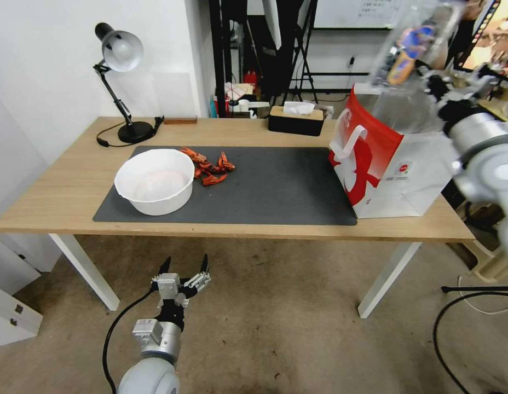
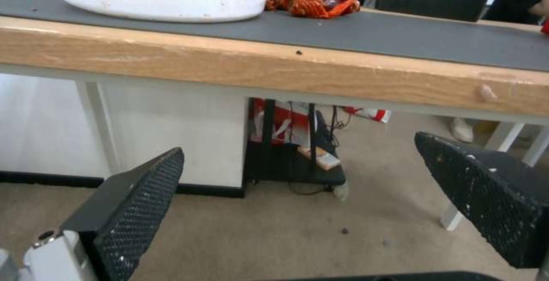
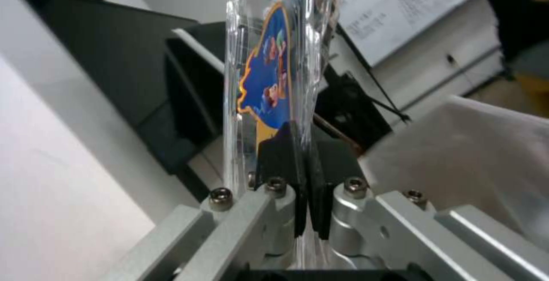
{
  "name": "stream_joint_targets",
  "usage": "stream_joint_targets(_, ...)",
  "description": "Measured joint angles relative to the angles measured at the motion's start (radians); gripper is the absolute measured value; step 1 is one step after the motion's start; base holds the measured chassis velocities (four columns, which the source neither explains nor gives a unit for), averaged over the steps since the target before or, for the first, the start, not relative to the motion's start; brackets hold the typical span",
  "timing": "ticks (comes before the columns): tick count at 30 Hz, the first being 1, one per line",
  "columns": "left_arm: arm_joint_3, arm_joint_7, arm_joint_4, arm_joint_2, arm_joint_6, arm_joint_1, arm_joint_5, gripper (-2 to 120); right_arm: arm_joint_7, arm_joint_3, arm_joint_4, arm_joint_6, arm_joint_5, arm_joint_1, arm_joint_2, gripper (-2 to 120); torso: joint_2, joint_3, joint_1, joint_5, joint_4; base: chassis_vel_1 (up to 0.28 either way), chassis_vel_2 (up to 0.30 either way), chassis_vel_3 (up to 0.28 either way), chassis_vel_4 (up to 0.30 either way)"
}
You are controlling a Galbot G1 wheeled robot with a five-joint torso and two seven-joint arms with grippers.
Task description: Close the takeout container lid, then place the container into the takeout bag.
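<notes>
We see the right gripper (image 3: 306, 186) raised above the open top of the bag (image 1: 385, 164), which stands upright at the right end of the counter (image 1: 62, 202), partly on the dark mat (image 1: 276, 191). The right fingers (image 3: 286, 173) are pressed almost together on a thin edge of the container (image 3: 274, 71), a clear plastic item with a blue and orange label; the item stands up from the fingers and is held in the air, clear of the counter. In the head view we see the container (image 1: 413, 44) above the bag's mouth and the right gripper (image 1: 437, 82) just beside it. We cannot tell whether the lid is closed, and we cannot make out any contents.

The bag is red on the face toward the counter's middle, white on the near face with a small round logo, and one white handle hangs over the red face.

The left gripper (image 1: 184, 268) hangs low in front of the counter, below its front edge, over the floor. Its fingers (image 2: 137, 199) are spread wide with nothing between them.

On the left part of the mat we see a white bowl (image 1: 154, 180), with red-orange crayfish just beside it. A black lamp (image 1: 120, 82) stands at the back left, and a black tissue box (image 1: 296, 120) at the back edge.
</notes>
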Motion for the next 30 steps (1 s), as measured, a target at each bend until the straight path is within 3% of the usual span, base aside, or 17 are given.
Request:
stream_joint_targets(4, 0.005, -0.004, 0.000, -0.009, -0.002, 0.004, 0.008, 100, 0.017, 0.009, -0.012, -0.017, 0.035, -0.006, -0.007, 0, 0.000, 0.000, 0.000, -0.0003, 0.0000, 0.000, 0.000, 0.000, 0.000)
stream_joint_targets(7, 0.014, -0.005, 0.001, -0.027, -0.005, 0.010, 0.024, 100, 0.112, 0.027, -0.023, -0.094, 0.184, -0.002, -0.009, 0, 0.000, 0.000, 0.000, -0.0005, 0.0001, 0.000, 0.000, 0.000, 0.000)
stream_joint_targets(13, 0.014, -0.005, -0.005, -0.034, -0.004, 0.022, 0.035, 100, 0.161, 0.034, -0.038, -0.152, 0.278, 0.001, -0.007, 0, 0.000, 0.000, 0.000, -0.0005, 0.0002, 0.000, 0.000, 0.000, 0.000)
stream_joint_targets(16, 0.013, -0.005, -0.012, -0.039, -0.001, 0.027, 0.036, 100, 0.164, 0.034, -0.044, -0.182, 0.295, -0.005, -0.007, 8, 0.000, 0.000, 0.000, -0.0005, 0.0001, 0.000, 0.000, 0.000, 0.000)
stream_joint_targets(19, 0.010, -0.015, -0.014, -0.040, 0.009, 0.027, 0.036, 100, 0.172, 0.025, -0.045, -0.208, 0.285, -0.005, -0.004, 25, 0.000, 0.000, 0.000, -0.0007, 0.0000, 0.000, 0.000, 0.000, 0.000)
stream_joint_targets(24, 0.008, -0.029, -0.016, -0.040, 0.022, 0.026, 0.038, 100, 0.173, 0.015, -0.048, -0.217, 0.259, -0.002, 0.001, 37, 0.000, 0.000, 0.000, -0.0007, 0.0002, 0.000, 0.000, 0.000, 0.000)
stream_joint_targets(27, 0.006, -0.035, -0.019, -0.043, 0.026, 0.026, 0.038, 100, 0.151, 0.004, -0.050, -0.213, 0.202, 0.001, 0.001, 54, 0.000, 0.000, 0.000, -0.0007, 0.0001, 0.000, 0.000, 0.000, 0.000)
stream_joint_targets(30, 0.007, -0.036, -0.022, -0.046, 0.028, 0.027, 0.035, 100, 0.128, -0.001, -0.046, -0.202, 0.171, 0.000, -0.001, 61, 0.000, 0.000, 0.000, -0.0005, 0.0002, 0.000, 0.000, 0.000, 0.000)
